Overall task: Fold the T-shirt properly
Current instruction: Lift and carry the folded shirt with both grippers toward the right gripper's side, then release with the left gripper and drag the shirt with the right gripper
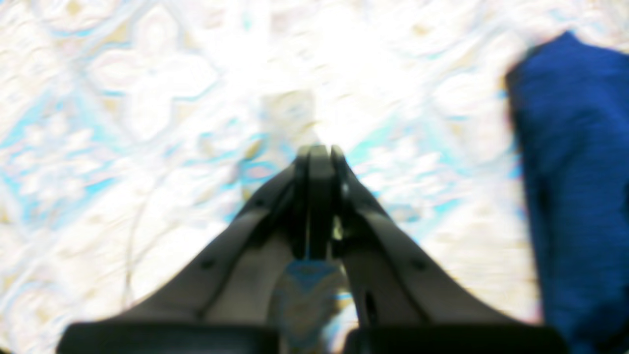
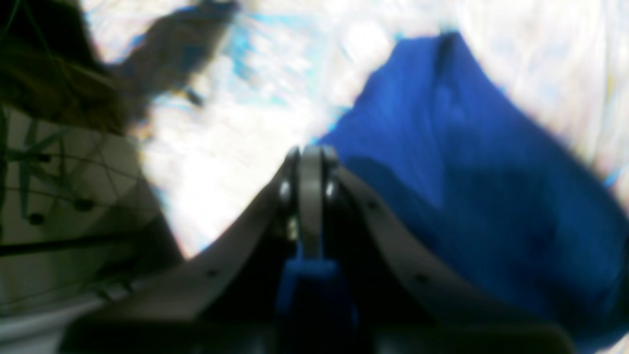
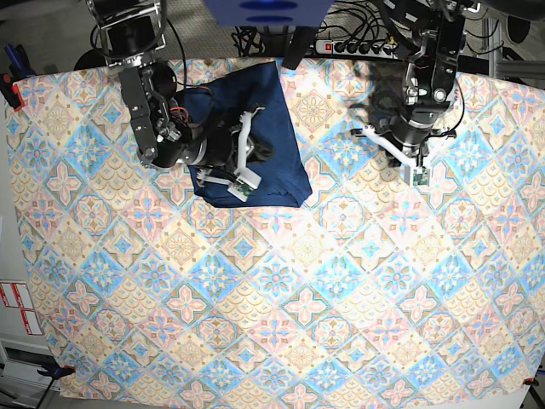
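Navy T-shirt [image 3: 255, 128] bunched under right gripper [image 3: 249, 153], left gripper [image 3: 387, 141] apart

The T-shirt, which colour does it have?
Plain dark navy blue T-shirt, no print; the base view shows it best.

**Jaws together over blue cloth**

My right gripper [image 2: 310, 152] sits at the centre of the frame, its two dark arms running up from the lower edge and meeting at the tips, with no gap between them. The whole picture is blurred. The shirt [image 2: 471, 187] fills the right half, a deep blue mass that runs from a peak near the top centre down to the lower right corner; a fold of it shows low between my arms. Whether I am pinching any of it I cannot tell. The pale patterned cloth [image 2: 245, 128] lies washed out across the middle and upper right. At the upper left there is a dark shape, and below it a light surface crossed by thin dark lines.
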Robot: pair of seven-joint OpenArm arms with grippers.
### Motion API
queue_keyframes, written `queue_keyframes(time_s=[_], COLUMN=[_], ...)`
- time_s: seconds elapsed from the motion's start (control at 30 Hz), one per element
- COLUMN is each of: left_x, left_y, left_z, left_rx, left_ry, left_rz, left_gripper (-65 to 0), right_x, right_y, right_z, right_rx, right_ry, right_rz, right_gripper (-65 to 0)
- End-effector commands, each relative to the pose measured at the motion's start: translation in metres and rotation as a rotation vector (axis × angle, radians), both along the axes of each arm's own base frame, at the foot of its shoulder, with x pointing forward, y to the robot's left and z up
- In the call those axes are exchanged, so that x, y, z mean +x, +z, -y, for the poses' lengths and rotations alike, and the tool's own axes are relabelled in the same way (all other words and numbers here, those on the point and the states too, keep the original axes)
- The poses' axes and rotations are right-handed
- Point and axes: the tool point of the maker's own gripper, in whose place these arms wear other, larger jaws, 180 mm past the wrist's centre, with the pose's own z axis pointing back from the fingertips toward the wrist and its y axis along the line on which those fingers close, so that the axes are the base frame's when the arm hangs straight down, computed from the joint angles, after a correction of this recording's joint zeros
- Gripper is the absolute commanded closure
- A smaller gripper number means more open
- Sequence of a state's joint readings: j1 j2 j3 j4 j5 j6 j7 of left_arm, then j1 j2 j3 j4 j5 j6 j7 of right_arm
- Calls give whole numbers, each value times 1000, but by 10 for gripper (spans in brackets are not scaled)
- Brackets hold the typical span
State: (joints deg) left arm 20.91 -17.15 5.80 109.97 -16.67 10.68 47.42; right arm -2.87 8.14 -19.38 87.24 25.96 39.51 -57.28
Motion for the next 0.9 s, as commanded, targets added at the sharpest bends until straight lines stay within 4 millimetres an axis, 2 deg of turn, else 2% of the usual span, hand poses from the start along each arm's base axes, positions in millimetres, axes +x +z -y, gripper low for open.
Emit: queue_keyframes(time_s=[0.0, 0.17, 0.27, 0.37, 0.47, 0.57, 0.87], left_x=[7, 9, 12, 14, 14, 14, 15], left_y=[12, 13, 14, 15, 15, 15, 16], left_z=[4, 12, 14, 14, 13, 12, 13], left_rx=[-12, -37, -44, -42, -39, -39, -40], left_ry=[2, 16, 17, 17, 17, 18, 18], left_rz=[46, 54, 61, 64, 65, 63, 68], left_gripper=[0, 0, 0, 0, 0, 0, 0], right_x=[7, -9, -17, -19, -5, 4, 42], right_y=[2, -43, -62, -69, -69, -73, -62], right_z=[-6, -1, 3, 3, 9, 36, 116], right_rx=[37, 11, -1, 27, 28, -3, -120], right_ry=[-7, -41, -65, -97, -118, -165, -238], right_rz=[-2, -173, -250, -262, -245, -244, -164], right_gripper=[-2, -2, -2, -2, -2, -2, -2])
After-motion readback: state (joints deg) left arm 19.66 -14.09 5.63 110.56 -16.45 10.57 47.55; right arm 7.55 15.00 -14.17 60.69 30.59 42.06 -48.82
